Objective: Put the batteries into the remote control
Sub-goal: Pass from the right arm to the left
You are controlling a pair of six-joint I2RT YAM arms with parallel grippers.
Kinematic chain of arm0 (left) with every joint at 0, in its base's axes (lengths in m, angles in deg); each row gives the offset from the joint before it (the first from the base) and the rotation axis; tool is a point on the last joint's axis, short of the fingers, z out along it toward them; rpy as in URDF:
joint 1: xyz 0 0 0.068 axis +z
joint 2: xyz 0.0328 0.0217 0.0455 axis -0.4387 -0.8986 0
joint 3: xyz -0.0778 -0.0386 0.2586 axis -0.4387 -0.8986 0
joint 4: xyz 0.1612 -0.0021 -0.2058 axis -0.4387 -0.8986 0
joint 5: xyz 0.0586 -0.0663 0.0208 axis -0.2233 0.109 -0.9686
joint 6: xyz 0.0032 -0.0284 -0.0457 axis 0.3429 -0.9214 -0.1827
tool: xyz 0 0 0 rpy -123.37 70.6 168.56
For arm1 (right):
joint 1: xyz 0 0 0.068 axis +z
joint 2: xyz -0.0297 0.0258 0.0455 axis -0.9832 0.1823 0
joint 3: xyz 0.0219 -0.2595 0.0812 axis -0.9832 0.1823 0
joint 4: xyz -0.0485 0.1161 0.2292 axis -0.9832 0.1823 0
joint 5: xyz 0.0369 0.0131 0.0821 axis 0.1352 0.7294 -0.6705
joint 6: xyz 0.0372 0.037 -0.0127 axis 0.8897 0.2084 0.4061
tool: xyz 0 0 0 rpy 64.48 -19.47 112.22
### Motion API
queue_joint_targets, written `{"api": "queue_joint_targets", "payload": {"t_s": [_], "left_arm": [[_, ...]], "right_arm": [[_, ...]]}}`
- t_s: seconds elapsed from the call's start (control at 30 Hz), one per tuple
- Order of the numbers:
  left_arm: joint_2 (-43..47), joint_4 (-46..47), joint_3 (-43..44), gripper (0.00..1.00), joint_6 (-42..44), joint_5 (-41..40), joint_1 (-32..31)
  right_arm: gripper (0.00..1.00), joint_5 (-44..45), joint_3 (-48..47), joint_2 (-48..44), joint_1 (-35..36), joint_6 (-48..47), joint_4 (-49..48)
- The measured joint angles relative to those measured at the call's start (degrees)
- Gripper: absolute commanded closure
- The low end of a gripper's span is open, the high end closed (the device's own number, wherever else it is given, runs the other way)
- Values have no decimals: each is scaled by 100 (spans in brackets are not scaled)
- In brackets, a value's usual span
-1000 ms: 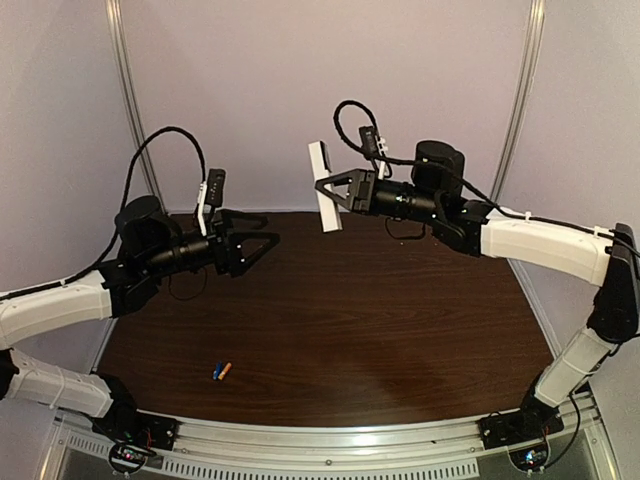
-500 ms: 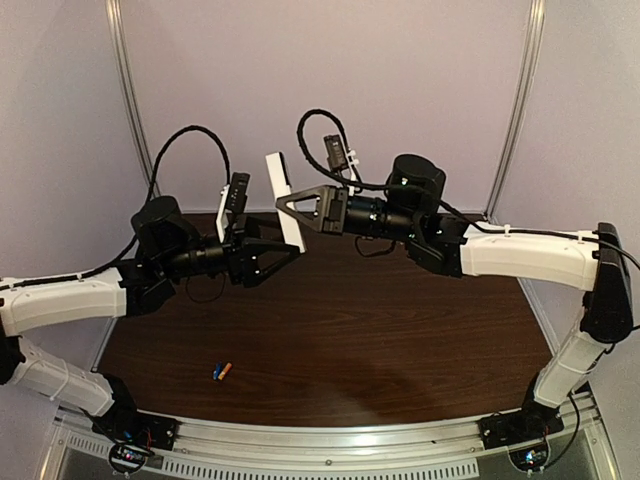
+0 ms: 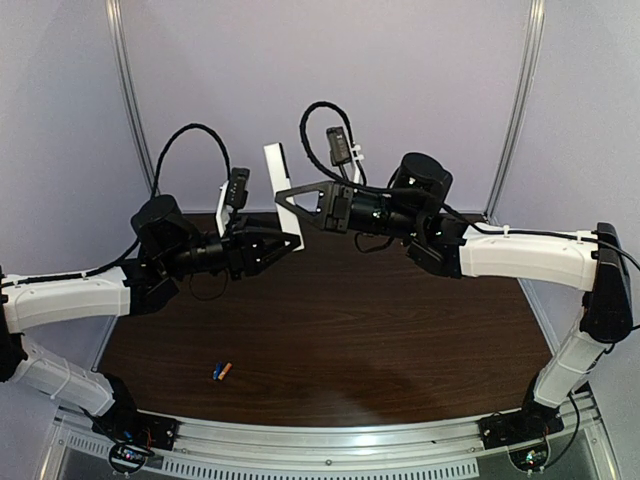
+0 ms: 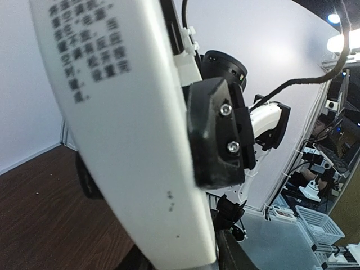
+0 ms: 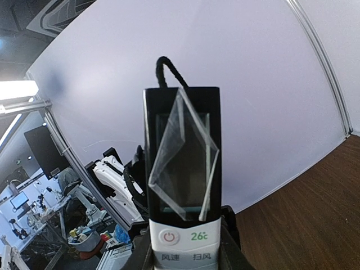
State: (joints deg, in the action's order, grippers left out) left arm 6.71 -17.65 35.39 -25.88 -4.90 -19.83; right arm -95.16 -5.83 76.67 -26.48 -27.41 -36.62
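Note:
The remote control (image 3: 274, 170) is a slim white bar held upright, high above the table. My right gripper (image 3: 286, 197) is shut on its middle. In the right wrist view its dark display end (image 5: 183, 163) points up, with my right gripper (image 5: 183, 250) at its sides. My left gripper (image 3: 292, 243) is at the bar's lower end. In the left wrist view the remote's white back (image 4: 124, 140) fills the space between the jaws of my left gripper (image 4: 185, 260), which are closing on its edges. The batteries (image 3: 221, 370), one blue and one orange, lie side by side on the table near the front left.
The dark wood table (image 3: 400, 330) has a metal rail (image 3: 330, 440) along its near edge. Purple walls with metal posts (image 3: 130, 110) close in the back and sides. Both arms meet above the table's far left part.
My right arm carried the remote leftward toward the left arm. My left gripper rose and reached in, then its jaws began to close from wide open onto the remote's lower end. The batteries have not moved.

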Motion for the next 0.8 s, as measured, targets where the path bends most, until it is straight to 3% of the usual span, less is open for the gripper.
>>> {"api": "queue_joint_targets", "payload": {"t_s": [0.07,0.27,0.4,0.57,0.8], "left_arm": [[-2,0,9,79,-254,2,-2],[-7,-50,11,98,-144,2,2],[13,-402,52,100,264,-79,-2],[61,-1698,455,100,1067,-632,-2],[42,-3392,966,100,2155,-1311,-2]], "right_arm": [[73,-98,33,0,0,-170,-170],[35,-68,70,-22,0,-114,-162],[19,111,85,-138,-46,-138,219],[14,442,164,-573,-225,-343,1051],[23,798,216,-1513,-413,-1338,2588]]}}
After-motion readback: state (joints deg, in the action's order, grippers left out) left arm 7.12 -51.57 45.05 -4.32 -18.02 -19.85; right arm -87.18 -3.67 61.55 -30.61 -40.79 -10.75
